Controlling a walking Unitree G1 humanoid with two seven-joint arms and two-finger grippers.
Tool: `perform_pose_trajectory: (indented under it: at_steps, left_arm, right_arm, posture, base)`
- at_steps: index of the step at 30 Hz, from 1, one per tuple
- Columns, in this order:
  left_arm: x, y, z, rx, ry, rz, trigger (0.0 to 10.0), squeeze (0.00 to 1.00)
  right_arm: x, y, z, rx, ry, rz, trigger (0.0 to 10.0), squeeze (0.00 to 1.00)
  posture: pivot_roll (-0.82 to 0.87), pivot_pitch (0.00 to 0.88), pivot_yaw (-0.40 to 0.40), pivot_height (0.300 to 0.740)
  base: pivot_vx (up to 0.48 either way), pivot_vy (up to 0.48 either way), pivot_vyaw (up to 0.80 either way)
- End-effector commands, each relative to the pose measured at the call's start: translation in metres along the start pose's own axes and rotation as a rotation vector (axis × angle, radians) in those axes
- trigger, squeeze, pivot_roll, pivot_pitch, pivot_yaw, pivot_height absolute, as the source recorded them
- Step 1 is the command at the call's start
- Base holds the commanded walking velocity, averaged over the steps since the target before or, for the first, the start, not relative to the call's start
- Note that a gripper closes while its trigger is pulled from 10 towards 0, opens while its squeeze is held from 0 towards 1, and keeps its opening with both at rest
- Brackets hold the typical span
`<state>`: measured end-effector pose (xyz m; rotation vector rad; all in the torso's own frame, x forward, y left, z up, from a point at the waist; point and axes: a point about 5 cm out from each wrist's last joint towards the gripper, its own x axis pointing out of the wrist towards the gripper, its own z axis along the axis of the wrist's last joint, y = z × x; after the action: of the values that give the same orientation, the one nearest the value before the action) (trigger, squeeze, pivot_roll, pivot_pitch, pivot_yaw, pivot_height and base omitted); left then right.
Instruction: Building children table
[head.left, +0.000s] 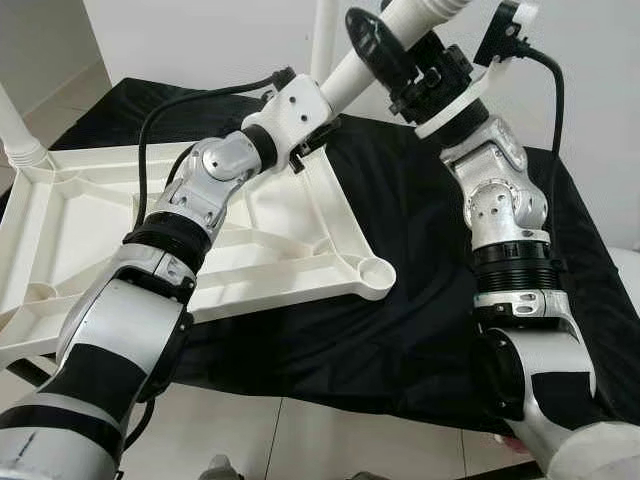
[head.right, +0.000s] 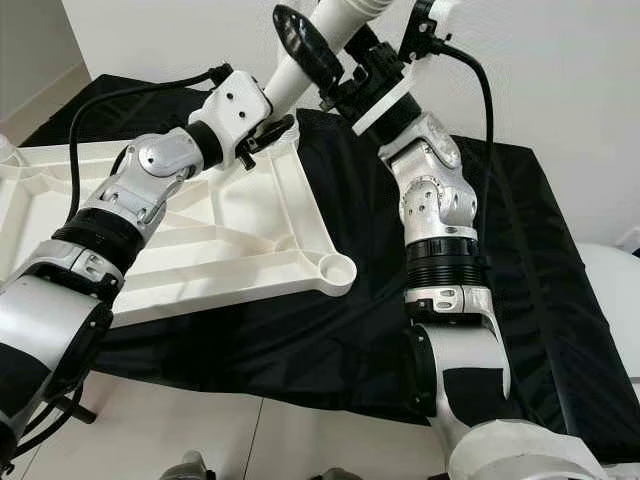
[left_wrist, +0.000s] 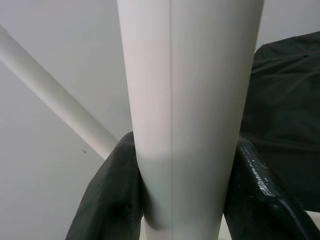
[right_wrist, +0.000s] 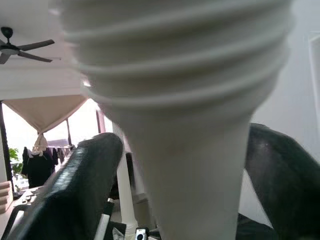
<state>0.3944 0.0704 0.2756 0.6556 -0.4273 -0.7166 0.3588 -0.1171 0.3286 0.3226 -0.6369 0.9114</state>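
Observation:
The white plastic table top lies upside down on a black cloth. Both grippers hold one white table leg slanted in the air above the top's far right corner. My left gripper is shut on the leg's lower part; in the left wrist view the smooth leg sits between its black fingers. My right gripper is shut on the leg higher up. Its ribbed, threaded end looms close in the right wrist view, between the fingers.
One white leg stands in the top's left corner and another rises at the far corner. The near right corner socket is an open round cup. White floor tiles lie below the cloth's near edge.

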Motion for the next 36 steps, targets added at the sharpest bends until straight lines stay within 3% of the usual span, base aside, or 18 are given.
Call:
perform_pose_trajectory:
  at_steps: [1,2,12,13,14,15,16,21,22,23,24,25,26,27,28,36]
  left_arm:
    - [0.002,-0.005,0.005,0.027,-0.030,-0.026,10.0,0.00]
    - [0.003,-0.007,0.007,0.034,-0.039,-0.032,10.0,0.00]
    - [0.005,-0.008,0.011,0.046,-0.054,-0.044,10.0,0.00]
    - [0.005,-0.007,0.012,0.034,-0.058,-0.041,10.0,0.22]
    - [0.005,-0.007,0.012,0.034,-0.058,-0.041,10.0,0.22]
    - [0.005,-0.006,0.013,0.021,-0.063,-0.036,10.0,0.75]
    - [0.005,-0.004,0.014,0.002,-0.072,-0.030,10.0,1.00]
    - [0.004,-0.002,0.017,-0.003,-0.086,-0.031,10.0,1.00]
    - [0.004,0.000,0.019,0.000,-0.091,-0.026,10.0,1.00]
    - [0.004,0.000,0.019,0.000,-0.091,-0.026,10.0,1.00]
    - [0.004,0.004,0.021,-0.001,-0.097,-0.017,10.0,1.00]
    - [0.003,0.006,0.022,-0.004,-0.098,-0.015,10.0,1.00]
    - [0.003,0.008,0.022,-0.008,-0.101,-0.016,10.0,0.75]
    - [0.002,0.009,0.023,-0.011,-0.103,-0.016,10.0,0.75]
    - [0.001,0.013,0.025,-0.036,-0.111,-0.009,10.0,0.00]
    - [-0.006,0.032,0.039,-0.129,-0.190,0.009,10.0,0.00]
  right_arm:
    - [0.003,-0.002,0.006,-0.004,-0.031,-0.011,4.4,0.00]
    - [0.004,-0.002,0.006,0.005,-0.036,-0.018,0.0,0.00]
    - [0.005,-0.003,0.007,0.013,-0.043,-0.027,0.0,0.00]
    - [0.005,-0.003,0.007,0.013,-0.046,-0.029,0.0,0.00]
    - [0.005,-0.003,0.007,0.013,-0.046,-0.029,0.0,0.00]
    - [0.005,-0.004,0.008,0.013,-0.049,-0.030,0.0,0.00]
    - [0.005,-0.004,0.009,0.014,-0.051,-0.031,0.0,0.00]
    - [0.005,-0.005,0.010,0.010,-0.056,-0.036,0.0,0.00]
    - [0.005,-0.006,0.010,0.003,-0.055,-0.040,2.0,0.00]
    - [0.005,-0.006,0.010,0.003,-0.055,-0.040,2.0,0.00]
    - [0.004,-0.008,0.011,-0.004,-0.056,-0.048,4.7,0.00]
    - [0.004,-0.008,0.012,-0.005,-0.057,-0.052,4.7,0.00]
    - [0.003,-0.011,0.013,-0.011,-0.060,-0.066,10.0,0.00]
    - [0.003,-0.012,0.014,-0.015,-0.062,-0.076,10.0,0.00]
    - [0.002,-0.015,0.016,-0.020,-0.069,-0.092,10.0,0.00]
    - [-0.003,-0.027,0.027,-0.052,-0.108,-0.168,10.0,0.00]
  posture:
    - [0.00,0.000,-0.027,0.740]
    - [0.00,0.000,-0.028,0.740]
    - [0.00,0.000,-0.026,0.740]
    - [0.00,0.000,-0.026,0.740]
    - [0.00,0.000,-0.026,0.740]
    - [-0.01,0.000,-0.026,0.740]
    - [-0.01,0.000,-0.025,0.740]
    - [-0.01,0.000,-0.023,0.740]
    - [-0.01,0.000,-0.023,0.740]
    - [-0.01,0.000,-0.023,0.740]
    - [-0.01,0.000,-0.023,0.740]
    - [-0.01,0.000,-0.023,0.740]
    - [0.00,0.000,-0.023,0.740]
    - [0.00,0.000,-0.023,0.740]
    - [0.00,0.000,-0.023,0.740]
    - [-0.01,0.000,-0.022,0.740]
  base:
    - [0.000,0.000,0.00]
    - [0.000,0.000,0.00]
    - [0.000,0.000,0.00]
    - [0.000,0.000,0.00]
    - [0.000,0.000,0.00]
    - [0.000,0.000,0.00]
    - [0.000,0.000,0.00]
    - [0.000,0.000,0.00]
    - [0.000,0.000,0.00]
    - [0.000,0.000,0.00]
    - [0.000,0.000,0.00]
    - [0.000,0.000,0.00]
    - [0.000,0.000,0.00]
    - [0.000,0.000,0.00]
    - [0.000,0.000,0.00]
    - [0.000,0.000,0.00]
